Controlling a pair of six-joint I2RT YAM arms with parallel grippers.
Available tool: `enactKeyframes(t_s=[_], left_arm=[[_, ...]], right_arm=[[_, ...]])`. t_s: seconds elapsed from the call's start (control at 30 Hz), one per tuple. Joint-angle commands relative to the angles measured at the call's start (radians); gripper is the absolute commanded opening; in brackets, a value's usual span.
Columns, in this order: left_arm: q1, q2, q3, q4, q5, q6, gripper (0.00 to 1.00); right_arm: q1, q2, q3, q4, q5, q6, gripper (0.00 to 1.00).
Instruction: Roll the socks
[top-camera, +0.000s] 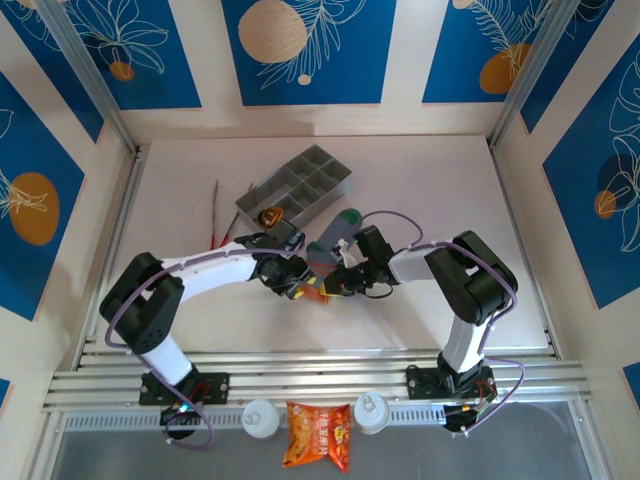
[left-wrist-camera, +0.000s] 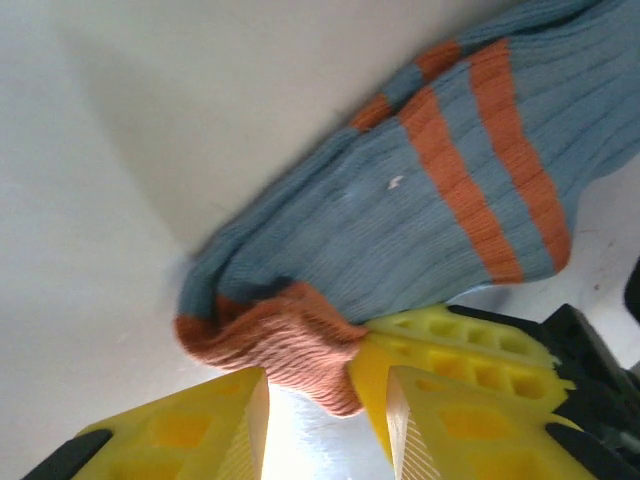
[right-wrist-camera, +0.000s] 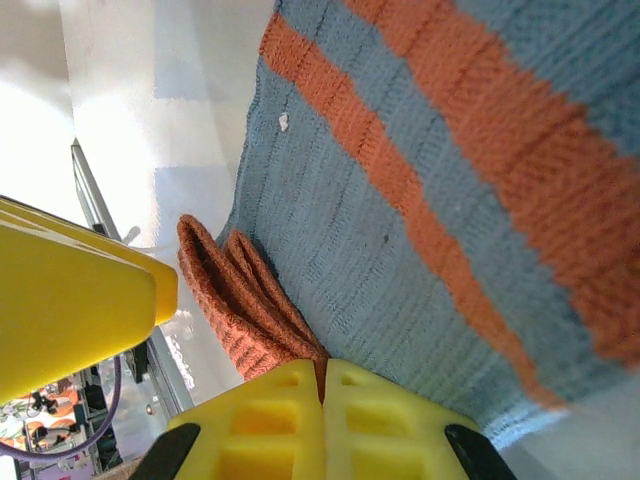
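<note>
The grey-blue sock (top-camera: 335, 243) with orange stripes lies mid-table, its green toe (top-camera: 347, 216) pointing to the far side. Its orange cuff (left-wrist-camera: 285, 345) is folded over at the near end. My right gripper (right-wrist-camera: 322, 388) is shut on that cuff (right-wrist-camera: 250, 310), and its yellow fingers (left-wrist-camera: 455, 345) pinch the fold from the right. My left gripper (left-wrist-camera: 325, 405) stands open just before the cuff, one finger on each side of the hanging edge. Both grippers meet over the cuff (top-camera: 312, 290) in the top view. The olive-brown sock is hidden.
A grey compartment tray (top-camera: 322, 170) sits behind the sock, with a small orange-black item (top-camera: 270, 214) at its near corner. Red-handled tweezers (top-camera: 216, 215) lie to its left. A snack bag (top-camera: 318, 436) and two white caps (top-camera: 261, 417) rest by the front rail.
</note>
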Motion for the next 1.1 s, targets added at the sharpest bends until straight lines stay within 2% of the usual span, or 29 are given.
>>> enactKeyframes(t_s=[0.0, 0.33, 0.57, 0.63, 0.77, 0.93, 1.07], left_arm=[[-0.007, 0.025, 0.048, 0.043, 0.036, -0.061, 0.36], [-0.007, 0.1, 0.069, 0.03, 0.048, -0.044, 0.36], [0.014, 0.217, 0.156, -0.08, -0.053, 0.092, 0.34], [0.018, 0.243, 0.157, -0.101, -0.054, 0.104, 0.33], [0.02, 0.262, 0.136, -0.127, -0.049, 0.117, 0.32], [0.025, 0.264, 0.119, -0.136, -0.048, 0.129, 0.31], [0.027, 0.272, 0.125, -0.141, -0.051, 0.138, 0.31]], right_arm=[[-0.004, 0.055, -0.035, -0.069, 0.119, 0.012, 0.0], [-0.002, 0.053, -0.042, -0.052, 0.118, 0.025, 0.0], [0.006, 0.031, -0.045, -0.071, 0.132, -0.004, 0.0], [0.023, 0.01, -0.039, -0.099, 0.167, -0.041, 0.01], [0.066, -0.068, -0.055, -0.096, 0.253, -0.108, 0.16], [0.134, -0.201, -0.093, -0.065, 0.405, -0.2, 0.23], [0.178, -0.261, -0.098, -0.072, 0.499, -0.275, 0.25]])
